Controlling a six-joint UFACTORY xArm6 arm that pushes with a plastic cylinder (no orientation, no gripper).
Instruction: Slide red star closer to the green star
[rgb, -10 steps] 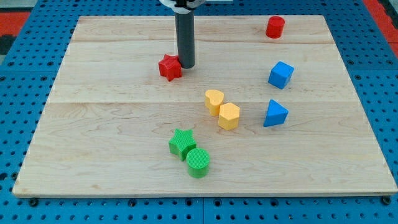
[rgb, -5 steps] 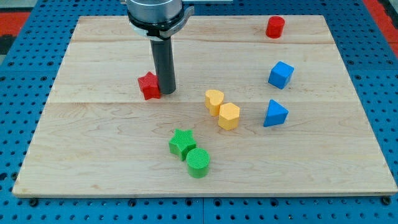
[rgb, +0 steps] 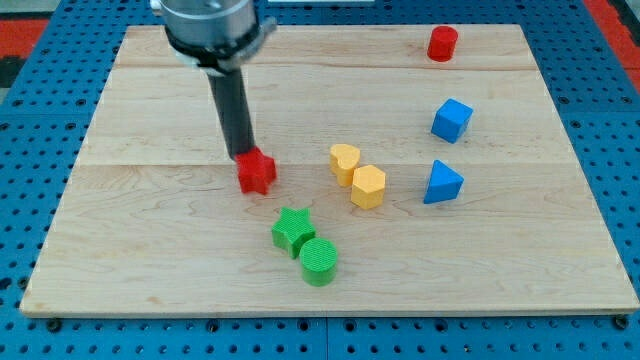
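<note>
The red star (rgb: 257, 173) lies on the wooden board (rgb: 150, 250), left of centre. My tip (rgb: 241, 157) touches its upper-left side. The green star (rgb: 292, 229) lies below and a little to the right of the red star, a short gap apart. A green cylinder (rgb: 319, 261) touches the green star's lower right.
A yellow heart (rgb: 344, 162) and a yellow hexagon (rgb: 368, 186) sit right of the red star. A blue cube (rgb: 451, 120) and a blue triangular block (rgb: 441, 183) are at the right. A red cylinder (rgb: 442, 44) is at the top right.
The red star first moved left and down, then right and down, ending nearer the green star. My tip went from the star's right side round to its upper left.
</note>
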